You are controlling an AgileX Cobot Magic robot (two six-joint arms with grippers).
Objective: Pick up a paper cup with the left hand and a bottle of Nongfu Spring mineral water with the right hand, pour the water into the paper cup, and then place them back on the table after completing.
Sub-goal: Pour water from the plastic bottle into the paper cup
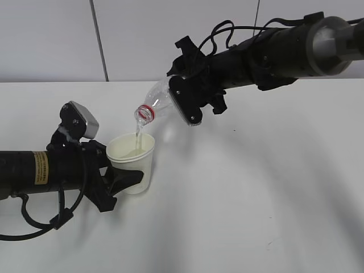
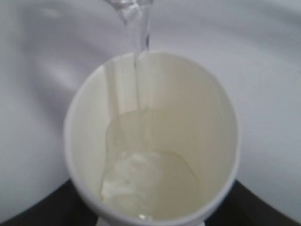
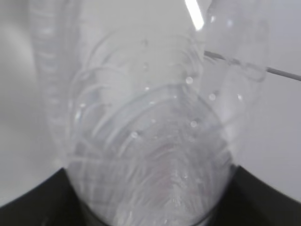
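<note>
My left gripper (image 1: 122, 179), on the arm with the yellow sticker, is shut on the white paper cup (image 1: 132, 162) and holds it upright at the left. My right gripper (image 1: 190, 99) is shut on the clear plastic water bottle (image 1: 159, 102), tilted with its red-ringed neck (image 1: 145, 112) down over the cup. A thin stream of clear water (image 1: 138, 136) runs from the mouth into the cup. In the left wrist view the cup (image 2: 84, 113) fills the frame, with water (image 2: 150, 179) pooled at its bottom and the stream (image 2: 138, 37) falling in. In the right wrist view the bottle (image 3: 150, 141) fills the frame.
The white table (image 1: 261, 193) spreads to the right and front of the cup. A white panelled wall (image 1: 57, 40) stands behind. The left arm's cable (image 1: 34, 222) loops down near the front left edge.
</note>
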